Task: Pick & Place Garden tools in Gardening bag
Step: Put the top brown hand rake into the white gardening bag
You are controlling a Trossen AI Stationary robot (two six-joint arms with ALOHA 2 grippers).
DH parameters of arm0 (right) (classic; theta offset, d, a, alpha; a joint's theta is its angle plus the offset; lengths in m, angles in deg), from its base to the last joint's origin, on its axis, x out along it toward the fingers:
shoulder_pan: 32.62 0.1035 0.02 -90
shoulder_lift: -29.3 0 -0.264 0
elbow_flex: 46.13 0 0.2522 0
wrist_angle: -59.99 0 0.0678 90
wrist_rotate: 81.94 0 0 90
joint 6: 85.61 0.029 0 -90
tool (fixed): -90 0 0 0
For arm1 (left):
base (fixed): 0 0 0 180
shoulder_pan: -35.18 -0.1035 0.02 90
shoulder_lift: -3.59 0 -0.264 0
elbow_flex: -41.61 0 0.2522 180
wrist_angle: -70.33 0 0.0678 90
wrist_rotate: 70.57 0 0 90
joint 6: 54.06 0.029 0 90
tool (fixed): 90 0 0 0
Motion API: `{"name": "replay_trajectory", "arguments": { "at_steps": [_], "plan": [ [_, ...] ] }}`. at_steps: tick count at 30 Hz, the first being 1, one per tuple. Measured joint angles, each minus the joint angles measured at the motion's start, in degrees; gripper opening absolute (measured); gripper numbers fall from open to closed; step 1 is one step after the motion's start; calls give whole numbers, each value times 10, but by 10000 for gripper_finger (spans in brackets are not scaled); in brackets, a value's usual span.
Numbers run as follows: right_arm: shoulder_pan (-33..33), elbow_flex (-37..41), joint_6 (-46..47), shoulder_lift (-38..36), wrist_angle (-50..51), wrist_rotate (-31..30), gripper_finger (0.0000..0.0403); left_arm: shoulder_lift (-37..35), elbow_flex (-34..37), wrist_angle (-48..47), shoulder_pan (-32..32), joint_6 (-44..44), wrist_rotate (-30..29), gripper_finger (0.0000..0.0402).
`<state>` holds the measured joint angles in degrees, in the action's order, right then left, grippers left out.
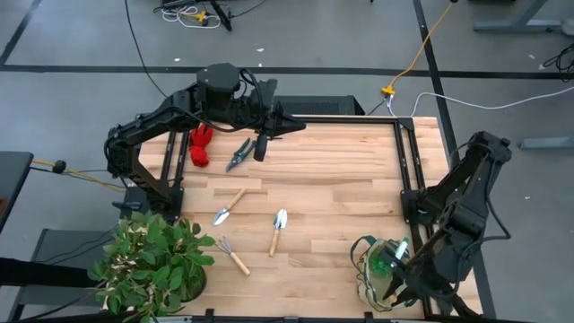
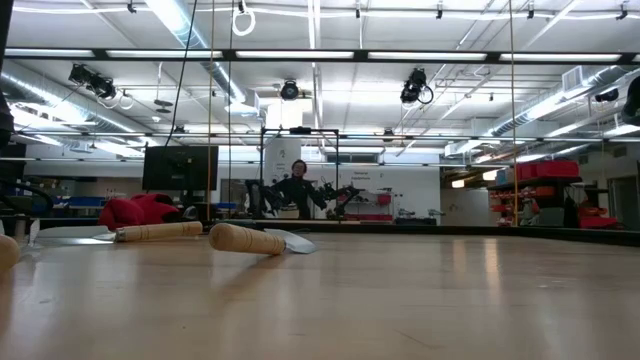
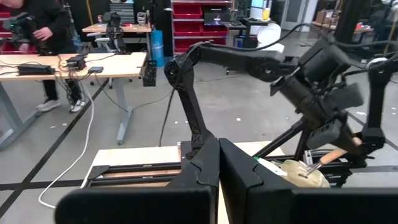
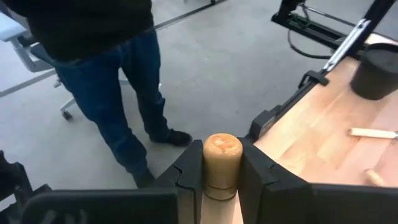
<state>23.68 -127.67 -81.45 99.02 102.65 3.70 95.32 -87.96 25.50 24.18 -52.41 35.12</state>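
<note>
The beige gardening bag (image 1: 369, 280) with green trim stands at the table's near right corner. My right gripper (image 1: 400, 264) hangs over it, shut on a wooden-handled garden tool (image 3: 331, 157). On the table lie two trowels (image 1: 227, 208) (image 1: 278, 230), a small rake (image 1: 232, 255), dark pruning shears (image 1: 239, 154) and red gloves (image 1: 200, 145). My left gripper (image 1: 267, 131) is shut and holds nothing, up above the far edge next to the shears. My right gripper pinches the tool's light wooden handle (image 4: 221, 177) between its two fingers, just behind the rounded free end. The handle lies across the fingers, its end facing up and back toward the wrist camera. The tool is lifted clear and slants above the bag (image 3: 301, 175).
A leafy potted plant (image 1: 151, 266) stands at the near left corner, beside the rake. Black rails (image 1: 405, 170) run along the table's right and left sides. A person (image 4: 118, 81) stands on the floor just past the table's edge near my right gripper.
</note>
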Motion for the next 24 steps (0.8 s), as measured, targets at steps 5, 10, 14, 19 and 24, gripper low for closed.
{"name": "replay_trajectory", "arguments": {
  "at_steps": [5, 10, 14, 19, 24],
  "plan": [
    [6, 79, 14, -9, -91, 5, 59, 0, 0, 0, 0, 0, 7, 4],
    [7, 126, 16, -15, -156, 4, 59, 0, 0, 0, 0, 0, 7, 8],
    [7, 156, 12, -16, -198, 4, 59, 0, 0, 0, 0, 0, 7, 4],
    [7, 201, 20, -16, -239, 4, 59, 0, 0, 0, 0, -2, 6, 7],
    [7, 236, 41, -16, -304, 7, 62, 0, 0, 0, 0, -11, 6, 6]
  ]
}}
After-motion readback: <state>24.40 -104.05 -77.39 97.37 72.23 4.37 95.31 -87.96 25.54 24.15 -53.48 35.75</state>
